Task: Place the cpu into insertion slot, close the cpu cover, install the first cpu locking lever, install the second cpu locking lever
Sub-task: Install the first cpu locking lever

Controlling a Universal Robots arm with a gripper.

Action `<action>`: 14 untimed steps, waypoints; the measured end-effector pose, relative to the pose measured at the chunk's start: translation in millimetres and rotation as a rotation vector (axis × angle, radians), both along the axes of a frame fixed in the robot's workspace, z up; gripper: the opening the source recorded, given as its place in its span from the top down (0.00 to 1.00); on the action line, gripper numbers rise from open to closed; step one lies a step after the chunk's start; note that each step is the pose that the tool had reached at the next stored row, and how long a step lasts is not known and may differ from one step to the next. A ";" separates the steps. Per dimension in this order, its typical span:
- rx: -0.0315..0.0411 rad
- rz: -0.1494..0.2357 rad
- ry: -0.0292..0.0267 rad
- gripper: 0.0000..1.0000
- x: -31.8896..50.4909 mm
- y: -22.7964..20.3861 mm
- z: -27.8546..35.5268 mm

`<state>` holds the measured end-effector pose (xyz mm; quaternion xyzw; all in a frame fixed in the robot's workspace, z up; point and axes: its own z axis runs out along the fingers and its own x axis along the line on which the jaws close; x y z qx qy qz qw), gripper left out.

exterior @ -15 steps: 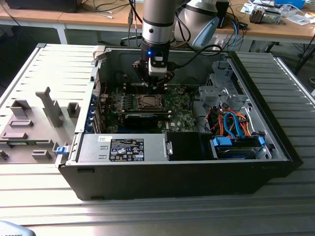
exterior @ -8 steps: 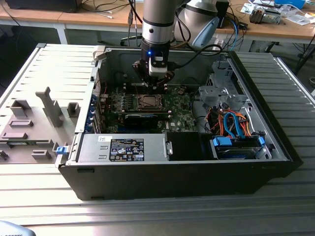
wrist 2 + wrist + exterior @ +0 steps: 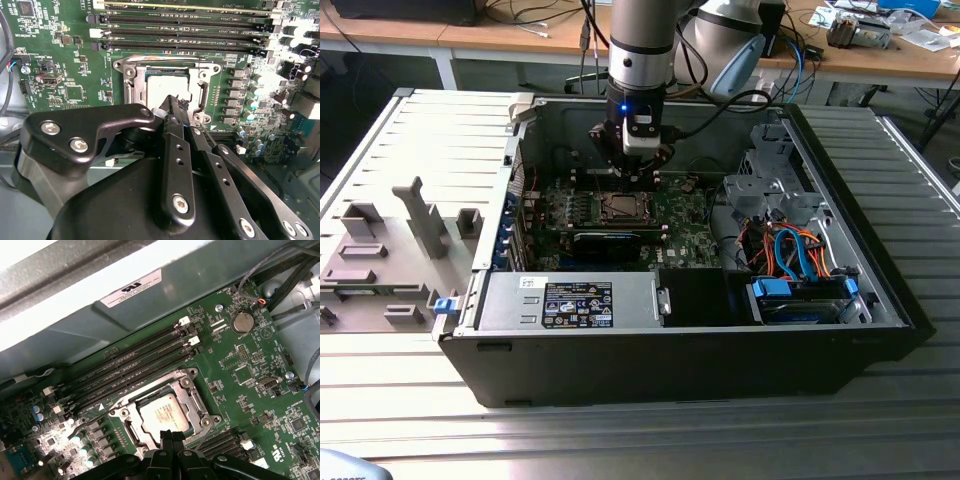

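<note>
Right now the gripper, fingers pressed together with nothing between them, hovers at the edge of the one cpu, which lies in the single insertion slot under the one cpu cover. Should that tip slide sideways, I reckon it could scrape the four memory slots or nudge the chip askew.

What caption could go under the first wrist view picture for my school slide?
The end effector hovers beside the cpu, which sits in its insertion slot under the closed cpu cover.

open computer case | green motherboard | memory slots | coin battery | blue-orange cables
</note>
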<state>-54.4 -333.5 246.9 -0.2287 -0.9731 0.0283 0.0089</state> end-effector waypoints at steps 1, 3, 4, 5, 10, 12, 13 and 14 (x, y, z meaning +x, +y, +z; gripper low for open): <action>-0.0001 0.001 0.0000 0.89 0.0 0.0 0.0; 0.0000 0.004 0.0000 0.89 0.0 0.0 0.0; 0.0000 0.005 0.0000 0.89 0.0 0.0 0.0; 0.0000 0.006 0.0001 0.89 0.0 0.0 0.0; 0.0000 0.011 0.0000 0.89 0.0 0.0 0.0; 0.0000 0.012 0.0000 0.89 0.0 0.0 0.0; -0.0001 0.014 0.0000 0.89 0.0 0.0 0.0; 0.0000 0.014 0.0001 0.89 0.0 0.0 0.0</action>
